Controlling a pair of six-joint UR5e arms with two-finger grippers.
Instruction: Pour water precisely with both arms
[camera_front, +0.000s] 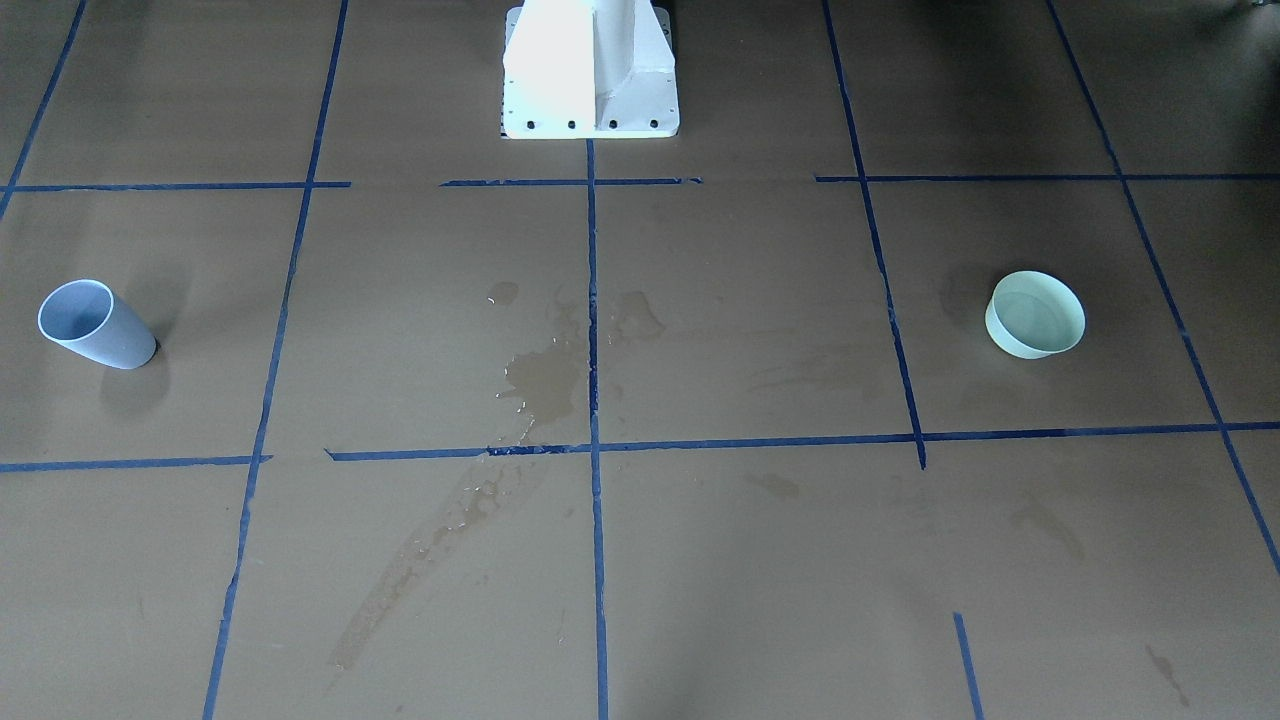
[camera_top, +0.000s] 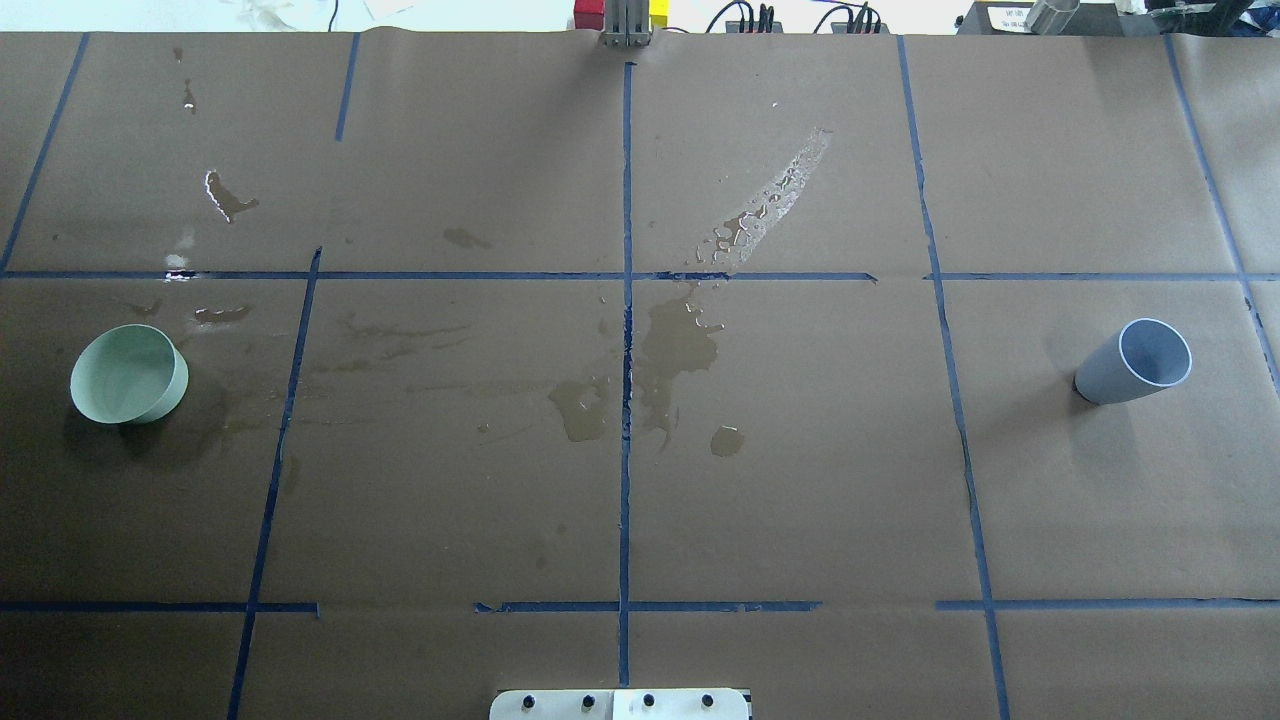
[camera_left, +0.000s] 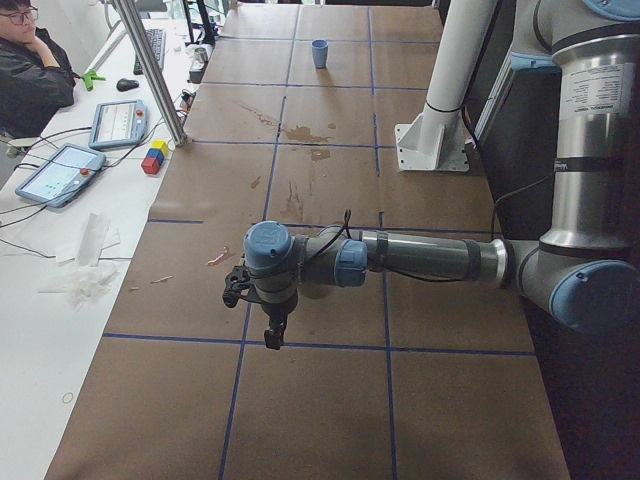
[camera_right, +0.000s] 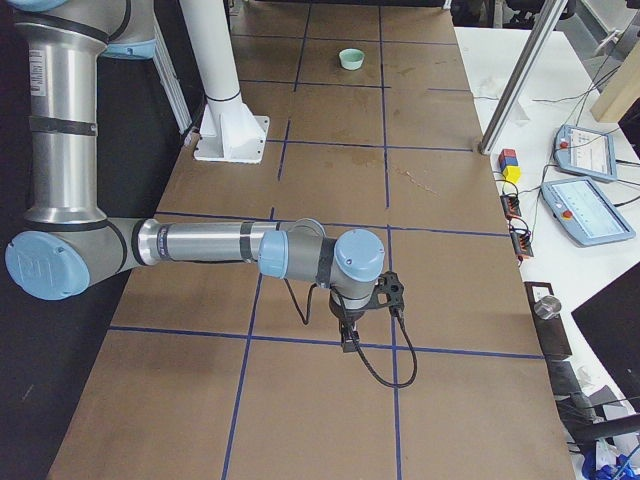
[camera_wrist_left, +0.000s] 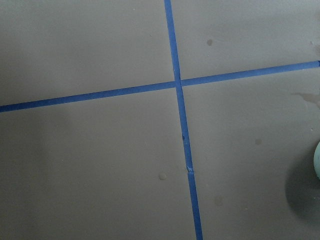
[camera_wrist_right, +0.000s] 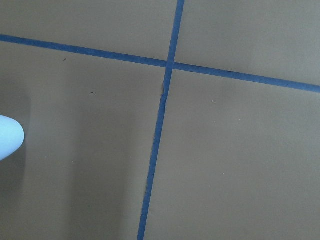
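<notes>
A blue-grey cup (camera_front: 97, 324) stands on the brown table at the robot's right, also in the overhead view (camera_top: 1135, 362). A pale green bowl (camera_front: 1035, 314) stands at the robot's left, also overhead (camera_top: 129, 373). I cannot make out water in either. The left gripper (camera_left: 272, 335) shows only in the exterior left view, pointing down above the table; I cannot tell if it is open. The right gripper (camera_right: 347, 340) shows only in the exterior right view, pointing down; I cannot tell its state. The bowl's edge (camera_wrist_left: 317, 160) and the cup's edge (camera_wrist_right: 7, 136) show in the wrist views.
Dark wet spill patches (camera_top: 680, 340) lie at the table's middle, with a streak (camera_top: 770, 205) toward the far side. The white pedestal (camera_front: 590, 70) stands at the robot's side. Blue tape lines (camera_front: 592, 440) grid the table. A person (camera_left: 30, 60) and tablets (camera_left: 60, 170) are beside the table.
</notes>
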